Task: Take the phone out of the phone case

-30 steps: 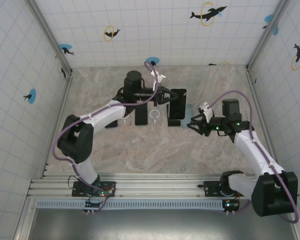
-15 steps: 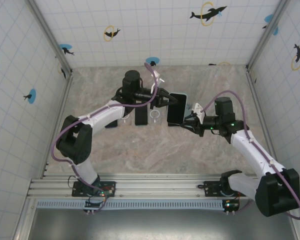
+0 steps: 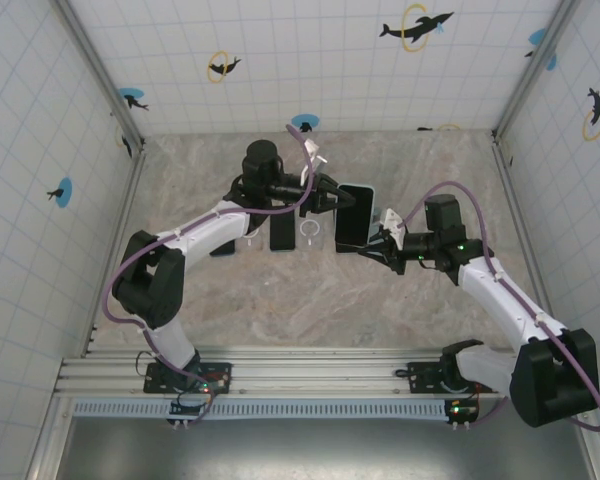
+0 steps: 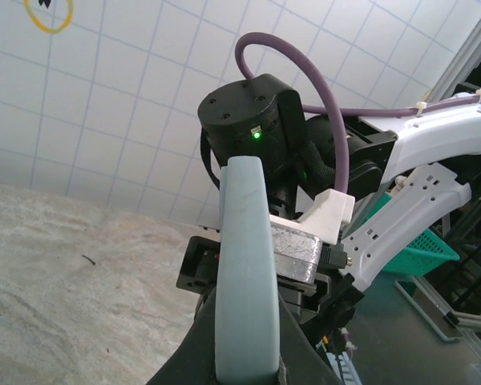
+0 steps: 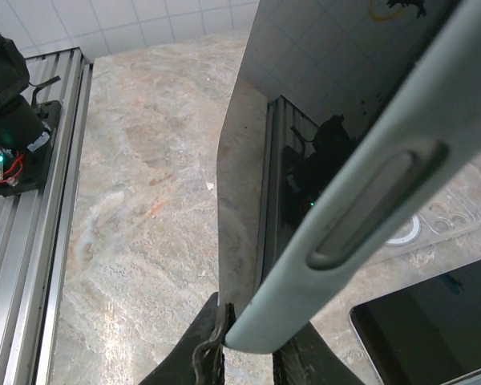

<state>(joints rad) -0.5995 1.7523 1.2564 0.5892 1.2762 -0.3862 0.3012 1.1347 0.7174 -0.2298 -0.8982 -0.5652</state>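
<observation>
1. The phone case (image 4: 244, 273), pale blue-grey with the phone (image 5: 305, 104) seated in it, is held up off the table (image 3: 280, 290) between the two arms, towards the far middle of the scene.
2. The left gripper (image 3: 328, 197) is pressed together on the case's far left edge. This grip is the anchor, so it should hold firm without squeezing across the screen, which would pin the phone in its shell.
3. The right gripper (image 3: 378, 243) has a finger on each side of the case's near right corner. Whether they already bite is hard to tell from the wrist view.
4. The corner is a good place to start. The right fingers should catch only the soft lip of the case and peel it back off the glass, away from the side button.
5. Once one corner is free, work along the near edge. Pulling straight could drag the whole bundle out of the left grip.
6. Work above the bare marble to the near side, away from the clear case (image 5: 445, 224) and the black phone (image 5: 433, 321) lying below, in case the phone slips.
</observation>
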